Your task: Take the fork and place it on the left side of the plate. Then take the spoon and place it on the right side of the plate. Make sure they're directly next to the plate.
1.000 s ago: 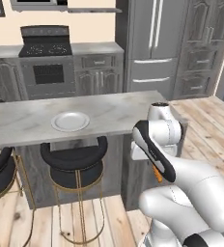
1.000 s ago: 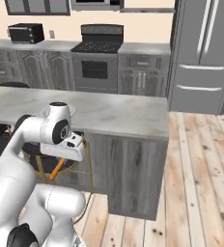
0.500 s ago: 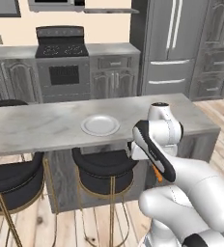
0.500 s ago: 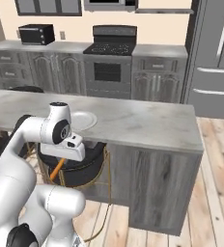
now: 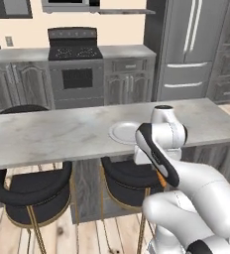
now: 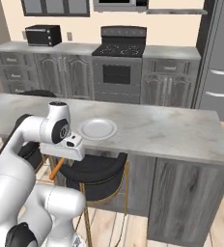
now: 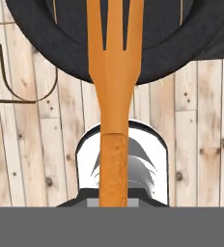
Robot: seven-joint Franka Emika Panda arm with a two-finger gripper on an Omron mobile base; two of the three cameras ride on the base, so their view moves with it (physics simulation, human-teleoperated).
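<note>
My gripper [image 6: 60, 158] hangs low in front of the island counter, below its top, shut on the handle of the bright-orange fork [image 7: 115, 87]. In the hand view the fork runs straight up from the bottom edge, its tines over a black stool seat. A short orange length of the fork [image 5: 160, 177] shows below the hand in both base views. The round white plate [image 5: 125, 133] lies on the grey marble counter, just left of my arm in the left base view and just right of my hand in the right base view, plate [image 6: 98, 128]. The spoon is out of view.
Black round stools with gold legs [image 5: 30, 191] [image 6: 95, 174] stand tucked under the counter [image 5: 47, 136] right by my hand. Behind the island are grey cabinets, a stove [image 5: 76, 74], a microwave [image 6: 43, 34] and a steel fridge [image 5: 186, 49].
The whole picture has shifted: the base has driven left along the island, so the counter and plate now sit closer in front of the arm. The arm keeps its pose, holding the fork.
</note>
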